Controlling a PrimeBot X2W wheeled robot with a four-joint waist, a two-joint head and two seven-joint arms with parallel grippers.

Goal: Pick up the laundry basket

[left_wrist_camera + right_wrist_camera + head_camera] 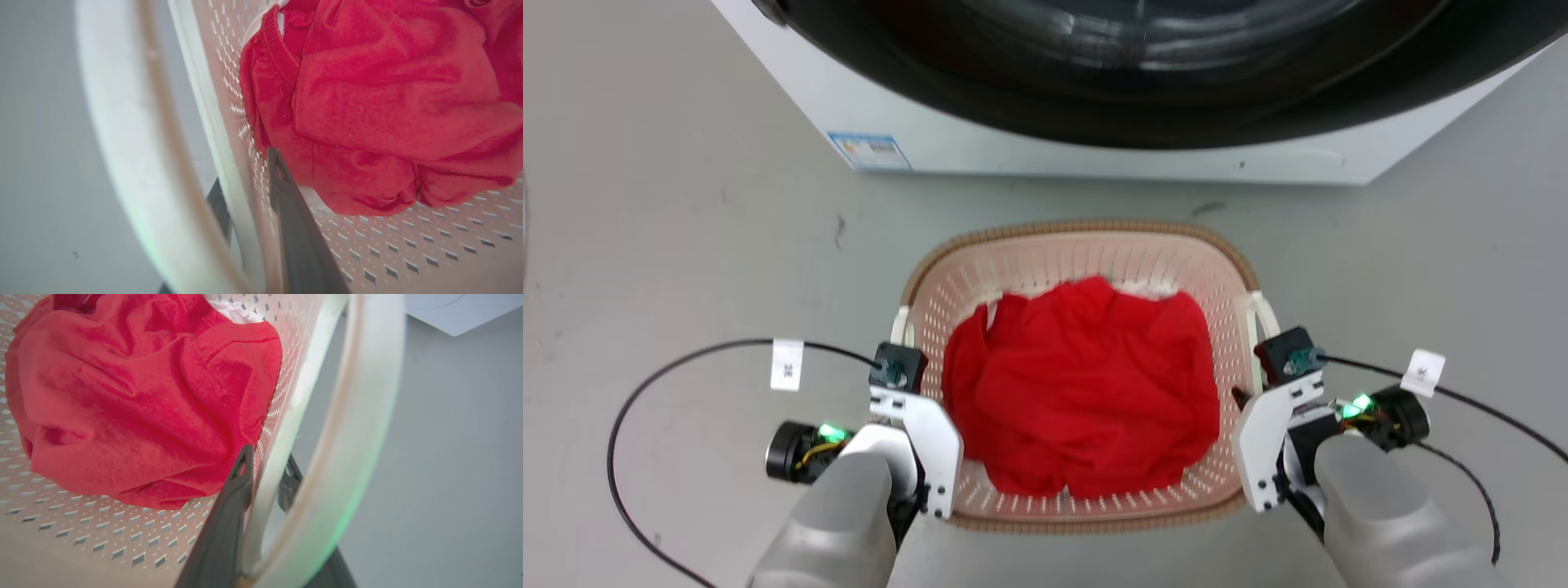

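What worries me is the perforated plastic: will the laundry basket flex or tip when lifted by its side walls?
Likely light: the laundry basket is perforated plastic holding red cloth. The walls may flex, since the left gripper and right gripper each straddle a thin side wall. Tipping seems unlikely with them on opposite sides.

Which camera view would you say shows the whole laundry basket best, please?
The head view: the laundry basket shows nearly whole from above, with its brown rim, both white handles and the red cloth inside. Each wrist view gives a close, partial look at one perforated side wall and handle.
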